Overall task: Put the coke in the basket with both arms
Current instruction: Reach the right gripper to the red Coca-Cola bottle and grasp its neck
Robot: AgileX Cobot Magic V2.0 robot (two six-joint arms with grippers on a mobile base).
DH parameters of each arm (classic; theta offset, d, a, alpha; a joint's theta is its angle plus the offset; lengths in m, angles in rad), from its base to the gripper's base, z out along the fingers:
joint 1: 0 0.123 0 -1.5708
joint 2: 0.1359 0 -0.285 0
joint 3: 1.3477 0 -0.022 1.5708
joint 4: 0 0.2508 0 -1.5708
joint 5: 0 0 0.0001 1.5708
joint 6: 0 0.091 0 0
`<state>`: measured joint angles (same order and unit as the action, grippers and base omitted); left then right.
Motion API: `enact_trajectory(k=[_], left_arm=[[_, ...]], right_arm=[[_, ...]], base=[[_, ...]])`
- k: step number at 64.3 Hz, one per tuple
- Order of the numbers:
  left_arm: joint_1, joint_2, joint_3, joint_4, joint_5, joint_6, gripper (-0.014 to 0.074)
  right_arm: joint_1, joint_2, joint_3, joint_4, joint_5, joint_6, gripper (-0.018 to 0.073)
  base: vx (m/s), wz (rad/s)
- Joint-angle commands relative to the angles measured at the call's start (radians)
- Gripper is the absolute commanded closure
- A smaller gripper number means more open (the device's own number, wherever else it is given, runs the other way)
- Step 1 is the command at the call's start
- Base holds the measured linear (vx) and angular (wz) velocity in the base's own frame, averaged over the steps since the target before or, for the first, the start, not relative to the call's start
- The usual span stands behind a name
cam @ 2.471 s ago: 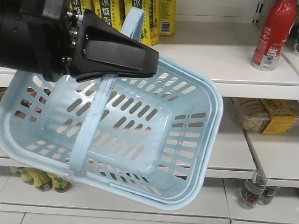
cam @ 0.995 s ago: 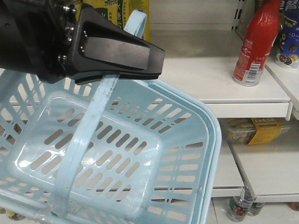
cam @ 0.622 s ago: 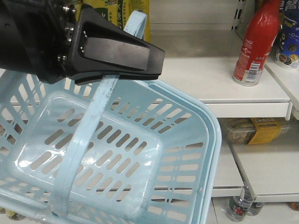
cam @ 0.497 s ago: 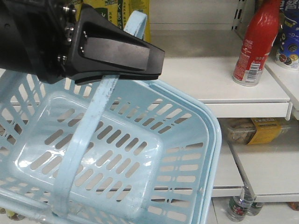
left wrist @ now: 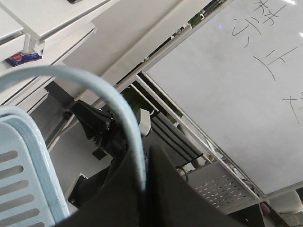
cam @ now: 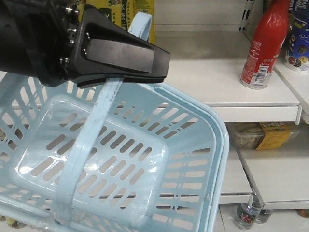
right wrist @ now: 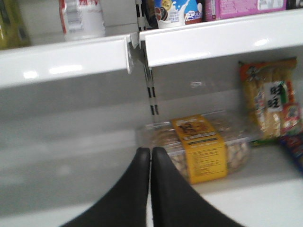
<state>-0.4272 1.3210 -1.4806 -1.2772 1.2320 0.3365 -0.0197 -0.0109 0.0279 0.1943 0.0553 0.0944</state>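
Here, the left gripper (cam: 161,62) is clamping the hoop handle (cam: 82,145) of the basket (cam: 219,140). The basket is hanging tilted in front of white store shelving (cam: 217,82). The coke (cam: 263,43) is standing upright on the upper shelf board, up and to the right of the basket and well apart from it. The right gripper (right wrist: 150,156) is pointing at a lower shelf, jaws pressed together on nothing, near a clear packet (right wrist: 203,151) with a yellow label. Bottles (cam: 248,215) are sitting on the bottom shelf. A whiteboard (left wrist: 236,85) with handwriting is showing beyond the left wrist.
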Motion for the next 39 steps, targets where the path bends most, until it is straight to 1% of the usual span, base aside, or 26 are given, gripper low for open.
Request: enact_trajectory(k=[1, 6, 11, 13, 15, 17, 20, 26, 28, 31, 32, 36, 39], left_arm=[[0.0, -0.024, -0.027, -0.044, -0.064, 0.037, 0.0603], [0.0, -0.024, -0.027, -0.044, -0.064, 0.037, 0.0603], [0.0, -0.024, -0.027, -0.044, -0.064, 0.037, 0.0603], [0.0, -0.024, -0.027, -0.044, -0.064, 0.037, 0.0603], [0.0, -0.024, -0.027, -0.044, -0.064, 0.037, 0.0603], [0.0, -0.024, -0.027, -0.044, -0.064, 0.037, 0.0603], [0.0, -0.024, -0.027, -0.044, -0.064, 0.037, 0.0603], [0.0, -0.024, -0.027, -0.044, -0.064, 0.037, 0.0603], [0.0, -0.024, -0.027, -0.044, -0.064, 0.037, 0.0603], [0.0, -0.024, -0.027, -0.044, -0.064, 0.037, 0.0603], [0.0, -0.024, -0.027, -0.044, -0.064, 0.037, 0.0603], [0.0, -0.024, -0.027, -0.044, -0.064, 0.037, 0.0603], [0.0, -0.024, -0.027, -0.044, -0.064, 0.037, 0.0603]], right_arm=[[0.001, -0.013, 0.008, 0.201, -0.124, 0.158, 0.0564], [0.001, -0.013, 0.008, 0.335, -0.152, 0.211, 0.0564], [0.001, -0.013, 0.007, 0.442, -0.22, 0.218, 0.0564], [0.001, -0.013, 0.005, 0.499, -0.256, 0.219, 0.0564], [0.002, -0.013, -0.006, 0.531, -0.283, 0.217, 0.0564], [0.002, -0.013, -0.026, 0.533, -0.289, 0.21, 0.0564], [0.002, -0.013, -0.077, 0.487, -0.277, 0.172, 0.0564], [0.002, 0.0, -0.223, 0.302, -0.18, 0.066, 0.0562], [0.002, 0.014, -0.275, 0.227, -0.125, 0.027, 0.0557], [0.002, 0.043, -0.364, 0.152, -0.055, -0.008, 0.0541], [0.002, 0.06, -0.389, 0.12, -0.022, -0.023, 0.0529], [0.002, 0.119, -0.49, 0.046, 0.065, -0.052, 0.0482], [0.002, 0.165, -0.552, 0.013, 0.114, -0.084, 0.041]], base=[[0.0, 0.0], [0.0, 0.0], [0.0, 0.0], [0.0, 0.0], [0.0, 0.0], [0.0, 0.0], [0.0, 0.0], [0.0, 0.0], [0.0, 0.0], [0.0, 0.0], [0.0, 0.0], [0.0, 0.0], [0.0, 0.0]])
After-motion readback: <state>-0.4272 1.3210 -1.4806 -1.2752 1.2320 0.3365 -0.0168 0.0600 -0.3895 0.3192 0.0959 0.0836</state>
